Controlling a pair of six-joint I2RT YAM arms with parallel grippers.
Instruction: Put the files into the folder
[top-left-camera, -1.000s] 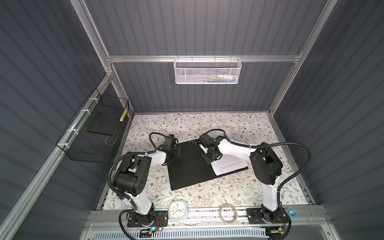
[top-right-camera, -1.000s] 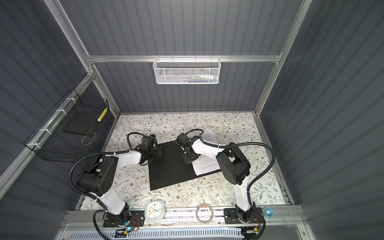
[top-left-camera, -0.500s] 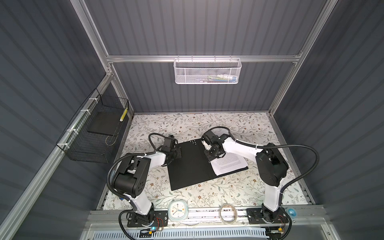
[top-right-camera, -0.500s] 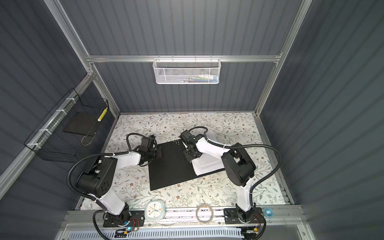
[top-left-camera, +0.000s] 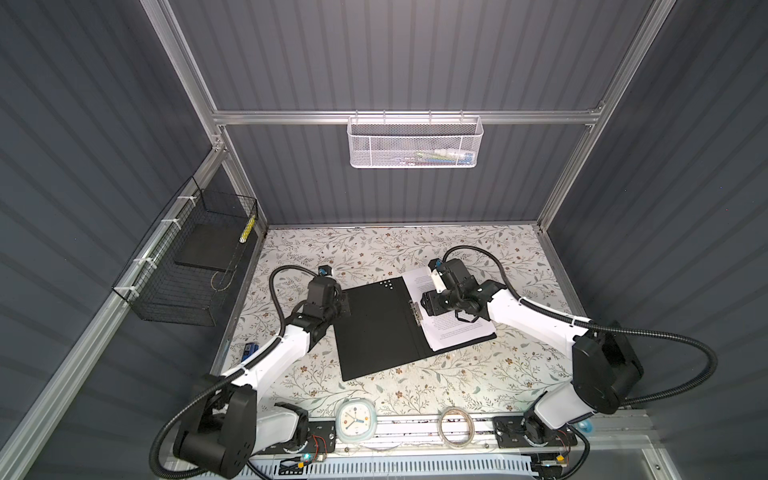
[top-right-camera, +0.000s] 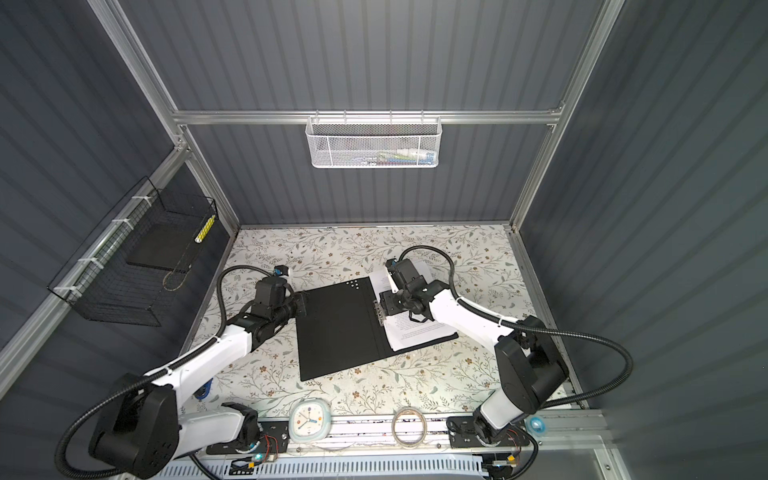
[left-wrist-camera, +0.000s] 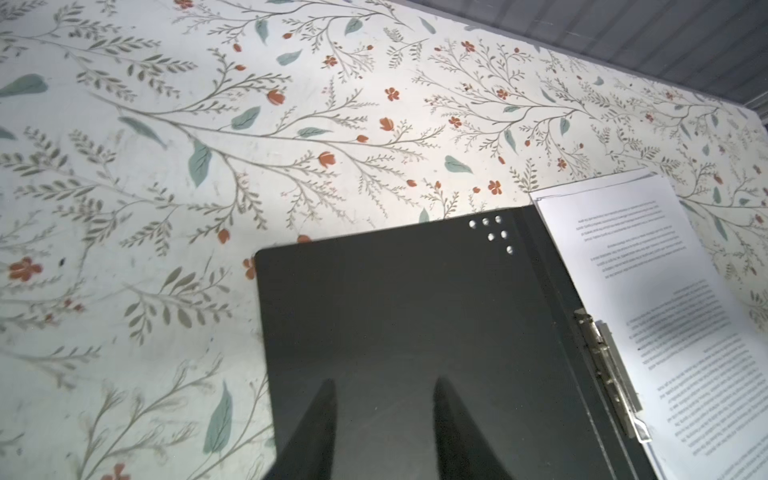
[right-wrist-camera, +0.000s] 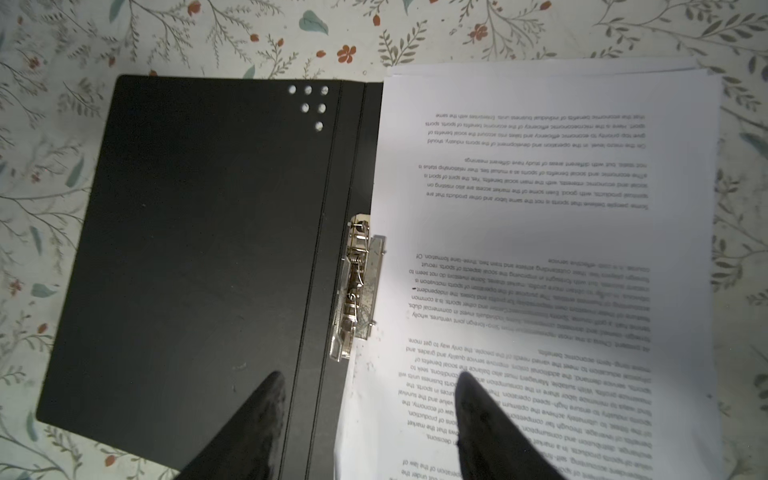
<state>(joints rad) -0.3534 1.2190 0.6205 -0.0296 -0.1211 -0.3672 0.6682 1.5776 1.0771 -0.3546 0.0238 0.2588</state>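
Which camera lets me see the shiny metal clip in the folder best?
The right wrist view: the metal clip sits near the middle, seen from above, clear enough to show its spring. The left wrist view shows it at a slant, with less detail. In both top views it is a tiny glint at the spine of the folder.

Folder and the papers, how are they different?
The folder is black inside; the files are white with small print. The folder lies spread open in two halves; the files cover only one half, beside the metal clip. Both lie flat on the flowery table.
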